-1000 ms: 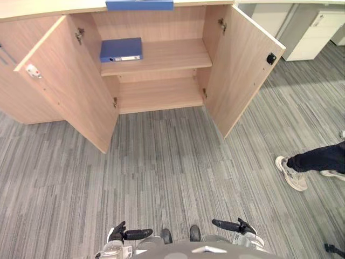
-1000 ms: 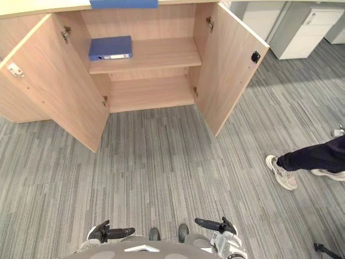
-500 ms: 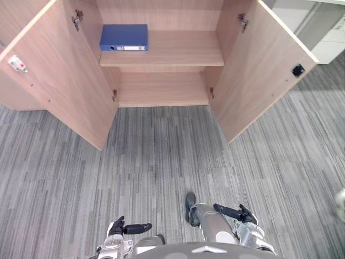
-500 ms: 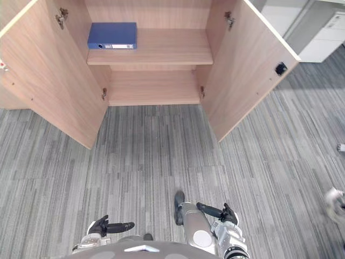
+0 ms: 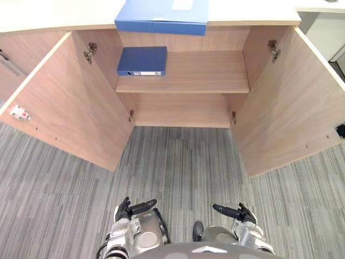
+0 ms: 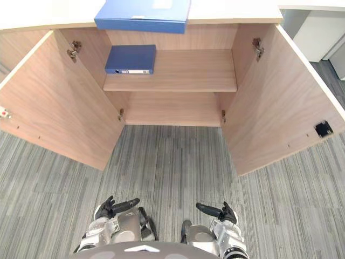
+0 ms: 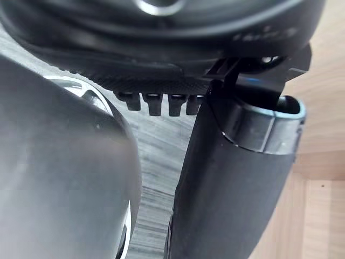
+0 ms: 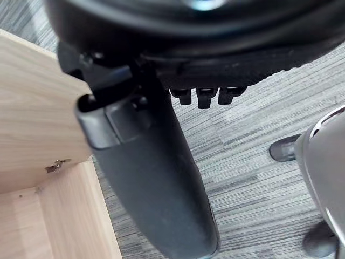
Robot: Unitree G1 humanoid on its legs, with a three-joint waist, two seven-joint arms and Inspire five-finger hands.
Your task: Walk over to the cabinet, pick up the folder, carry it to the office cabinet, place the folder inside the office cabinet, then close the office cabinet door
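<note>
Faced the open cabinet (image 5: 180,40) with left hand (image 5: 126,211) and right hand (image 5: 241,214) low, fingers relaxed, empty; judged the blue folder (image 5: 142,59), flat at the left end of the upper shelf (image 5: 205,73), stiff, lightish, slick, best pinched at its outward spine.

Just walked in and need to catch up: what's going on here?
The robot stands facing a cabinet with both doors open. A blue folder lies on its upper shelf, at the left end; a second folder lies on the cabinet's top. The left hand and right hand hang low, open and empty.
</note>
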